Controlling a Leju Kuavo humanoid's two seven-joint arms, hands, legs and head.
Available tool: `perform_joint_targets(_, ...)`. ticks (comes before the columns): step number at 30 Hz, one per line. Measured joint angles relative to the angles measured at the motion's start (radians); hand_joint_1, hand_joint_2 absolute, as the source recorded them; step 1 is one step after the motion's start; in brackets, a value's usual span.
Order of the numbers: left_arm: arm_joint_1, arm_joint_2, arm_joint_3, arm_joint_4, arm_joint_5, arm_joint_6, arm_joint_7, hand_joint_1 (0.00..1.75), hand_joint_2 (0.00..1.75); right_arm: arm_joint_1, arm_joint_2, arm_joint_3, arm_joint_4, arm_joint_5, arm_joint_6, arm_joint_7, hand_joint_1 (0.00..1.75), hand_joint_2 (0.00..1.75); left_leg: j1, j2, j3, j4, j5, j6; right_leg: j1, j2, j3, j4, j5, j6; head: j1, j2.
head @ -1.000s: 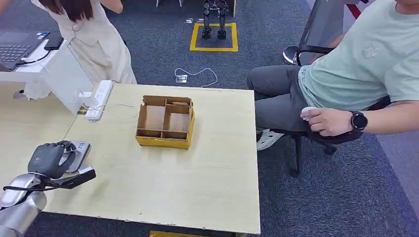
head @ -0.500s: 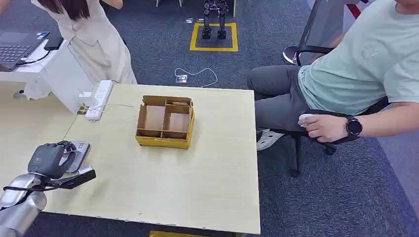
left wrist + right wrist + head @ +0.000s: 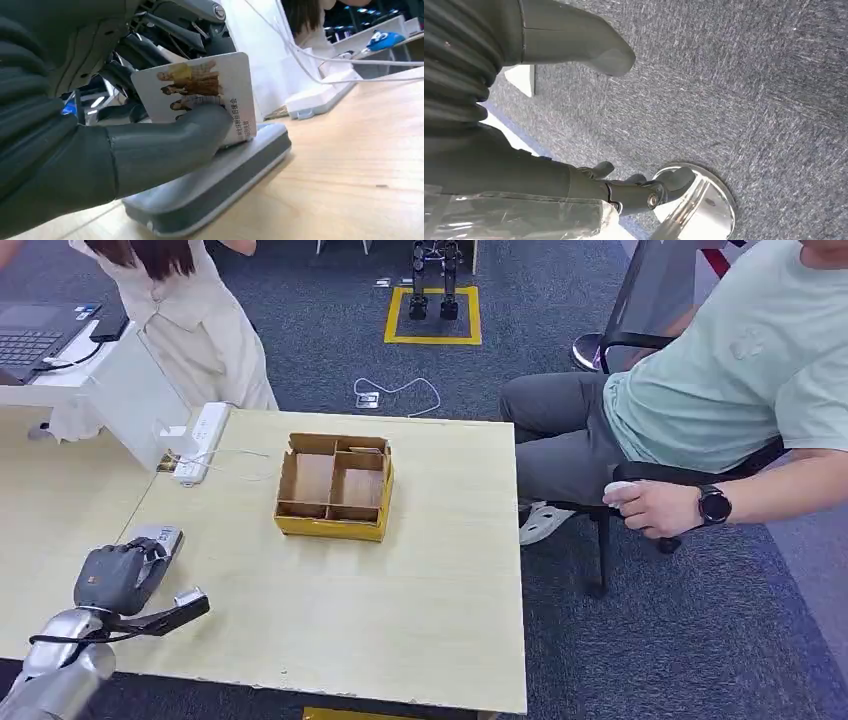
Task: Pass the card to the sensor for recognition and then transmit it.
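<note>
In the left wrist view my left hand [image 3: 100, 145] pinches a white card [image 3: 200, 92] printed with pictures of people, thumb on its face. The card's lower edge stands tilted on the grey sensor pad [image 3: 215, 175], which lies flat on the wooden table. From the head view my left hand [image 3: 120, 575] sits at the table's near left, just in front of the sensor [image 3: 160, 537]. My right hand [image 3: 499, 150] hangs over grey carpet, its fingers apart and nothing in it.
A yellow cardboard box [image 3: 335, 485] with compartments stands mid-table. A white power strip [image 3: 200, 440] with cables lies at the far left edge. A person [image 3: 700, 390] sits on a chair to the right of the table; another person [image 3: 190, 320] stands at the back left.
My left hand has shifted slightly toward the near edge and to the right, covering more of the sensor. The seated person's hand has drifted slightly lower.
</note>
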Motion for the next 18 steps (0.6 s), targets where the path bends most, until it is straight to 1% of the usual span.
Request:
perform_joint_targets(8, -0.005, -0.03, 0.022, 0.059, -0.002, 0.01, 0.007, 1.75, 1.75, 0.0, 0.0, 0.0, 0.0, 0.001, 0.0, 0.0, 0.0, 1.75, 0.0, 0.0, 0.001, 0.0, 0.0, 0.0, 0.0, 0.0, 0.001, 0.0, 0.0, 0.0, 0.0, 0.0)
perform_joint_targets(18, -0.018, -0.047, 0.043, 0.095, -0.002, 0.013, 0.005, 1.75, 1.75, -0.001, 0.0, 0.0, 0.0, 0.003, 0.0, 0.0, 0.0, 1.75, 0.0, 0.0, 0.002, 0.0, 0.001, -0.001, 0.0, 0.0, 0.002, 0.001, 0.0, 0.0, 0.0, 0.0)
